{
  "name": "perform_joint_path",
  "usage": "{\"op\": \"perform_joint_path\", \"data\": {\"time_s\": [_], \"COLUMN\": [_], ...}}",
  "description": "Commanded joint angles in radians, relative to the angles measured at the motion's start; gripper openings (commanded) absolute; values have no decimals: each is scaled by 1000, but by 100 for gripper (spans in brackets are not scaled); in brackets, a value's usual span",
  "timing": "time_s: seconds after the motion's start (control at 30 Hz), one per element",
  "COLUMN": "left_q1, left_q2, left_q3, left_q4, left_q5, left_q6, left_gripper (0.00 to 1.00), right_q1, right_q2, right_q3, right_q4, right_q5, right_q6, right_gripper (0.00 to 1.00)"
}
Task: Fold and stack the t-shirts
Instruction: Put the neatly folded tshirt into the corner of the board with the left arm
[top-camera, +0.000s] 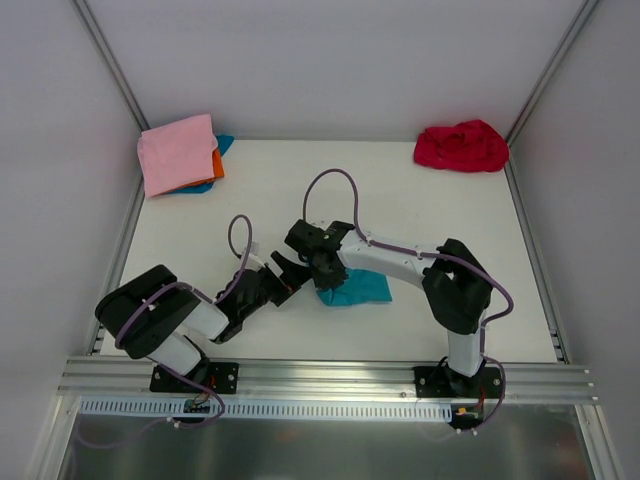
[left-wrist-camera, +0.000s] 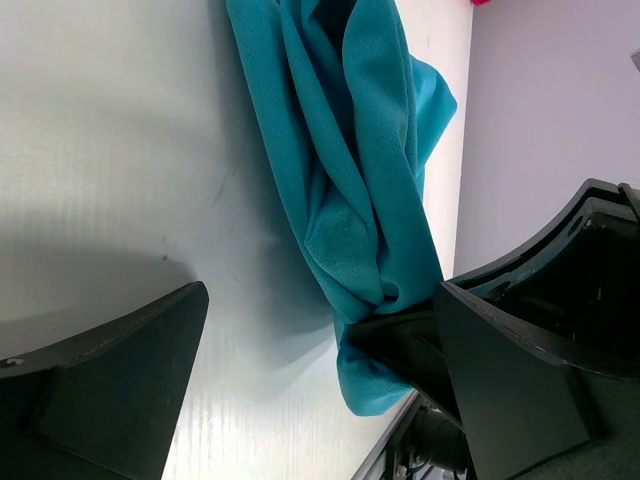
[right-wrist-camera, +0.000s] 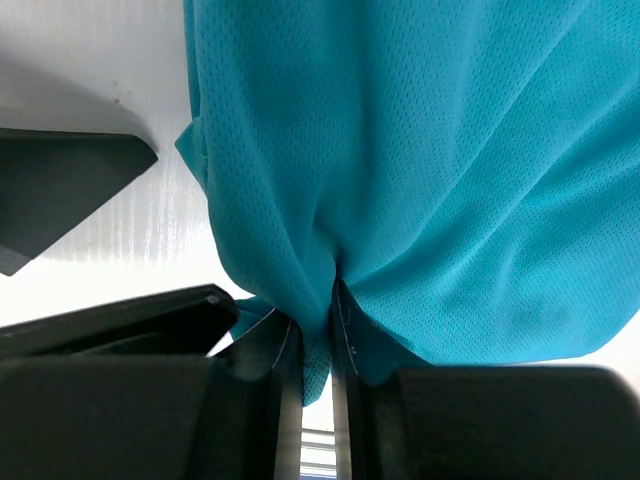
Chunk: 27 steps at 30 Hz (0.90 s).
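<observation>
Two tools meet near the front middle of the worktop (top-camera: 420, 215): the right tool (right-wrist-camera: 315, 335) pinches the bunched teal t-shirt (top-camera: 362, 290), the left tool (top-camera: 284, 276) spread wide just beside it.

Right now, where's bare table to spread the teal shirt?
Widest bare stretch of table: far middle, between the folded stack and the red shirt. Also bare on the right, between the red shirt and the right arm. Crowded near centre: teal shirt pinched in the right gripper, open left gripper alongside.
</observation>
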Motion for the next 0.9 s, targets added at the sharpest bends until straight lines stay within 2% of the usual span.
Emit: {"op": "perform_joint_path", "data": {"time_s": [0.0,0.33,0.87], "left_q1": [8,9,8], "left_q2": [-57,-80,116], "left_q3": [-14,121,164], "left_q4": [13,-144,14], "left_q5": [-68,-81,2], "left_q6": [19,93,7], "left_gripper": [99,99,99], "right_q1": [8,9,11], "right_q2": [-51,-56,-57], "right_q3": [3,-6,-3], "right_q4": [0,-2,-5], "right_q5": [-6,-6,-6], "right_q6": [17,21,21], "right_gripper": [0,0,0]}}
